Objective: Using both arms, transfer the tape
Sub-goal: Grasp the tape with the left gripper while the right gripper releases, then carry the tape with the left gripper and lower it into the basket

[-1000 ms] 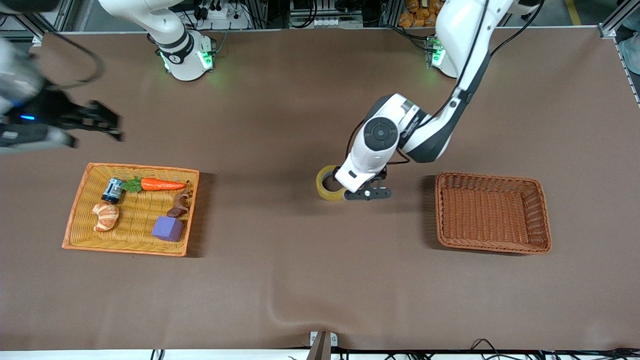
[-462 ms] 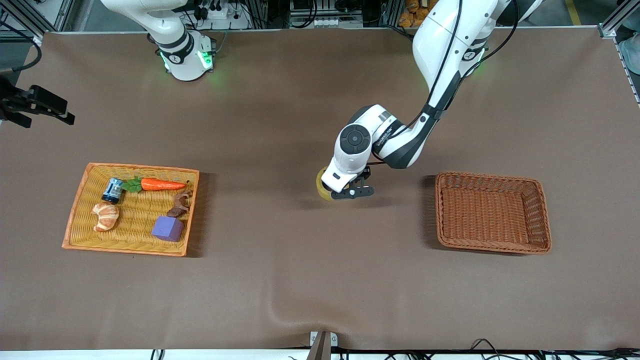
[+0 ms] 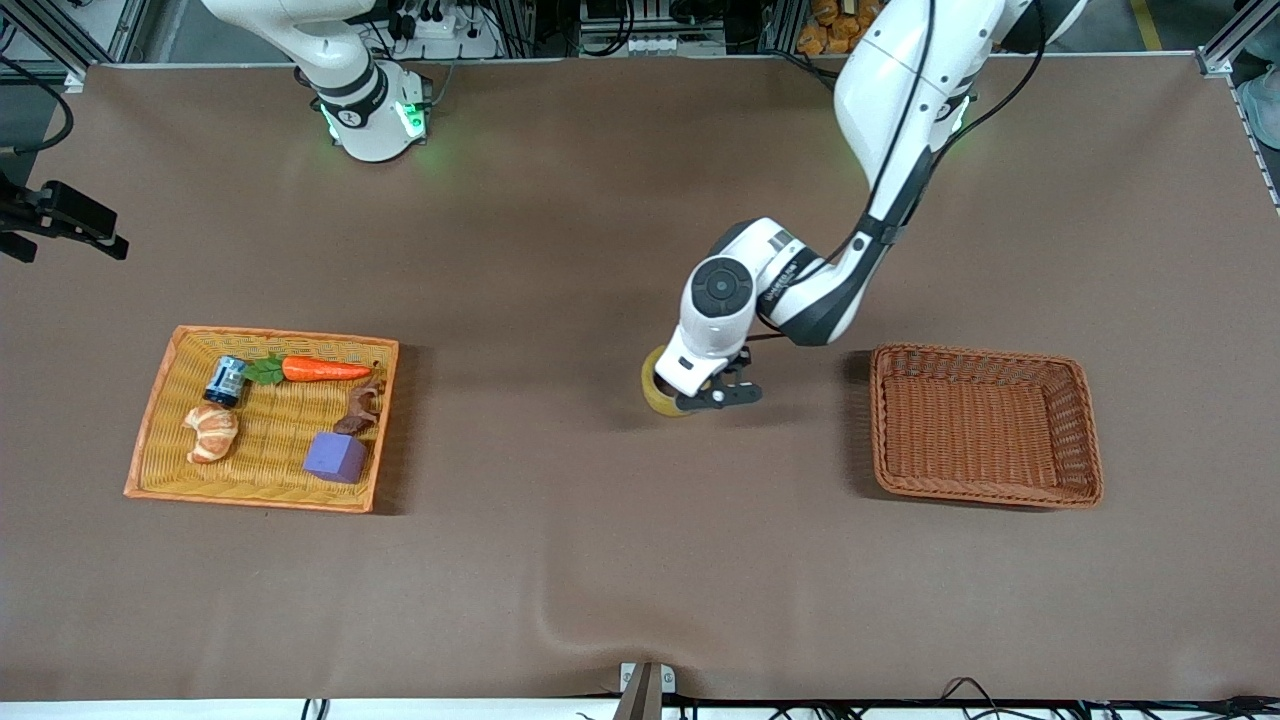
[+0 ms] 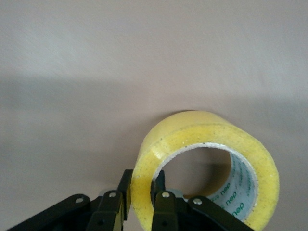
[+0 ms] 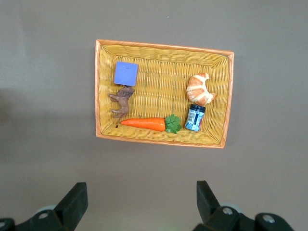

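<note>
The tape (image 3: 658, 390) is a yellowish translucent roll near the middle of the table, mostly hidden under the left wrist. My left gripper (image 3: 703, 399) is shut on it. In the left wrist view the two fingers pinch the roll's wall, one inside the core and one outside, on the tape (image 4: 207, 139), with the left gripper (image 4: 143, 185) at its edge. The roll is at or just above the brown table. My right gripper (image 3: 95, 232) is open and empty, high over the right arm's end of the table. In its own view the right gripper (image 5: 142, 198) looks down on the yellow tray.
A yellow wicker tray (image 3: 150, 420) holds a carrot (image 3: 325, 370), croissant (image 3: 212, 432), purple cube (image 3: 337, 457), small can and brown figure; the tray also shows in the right wrist view (image 5: 98, 86). A brown wicker basket (image 3: 975, 352) stands at the left arm's end.
My left gripper has come over the tape and shut on its wall; the roll shifted slightly toward the front camera. The right gripper drew back to its end's table edge.
</note>
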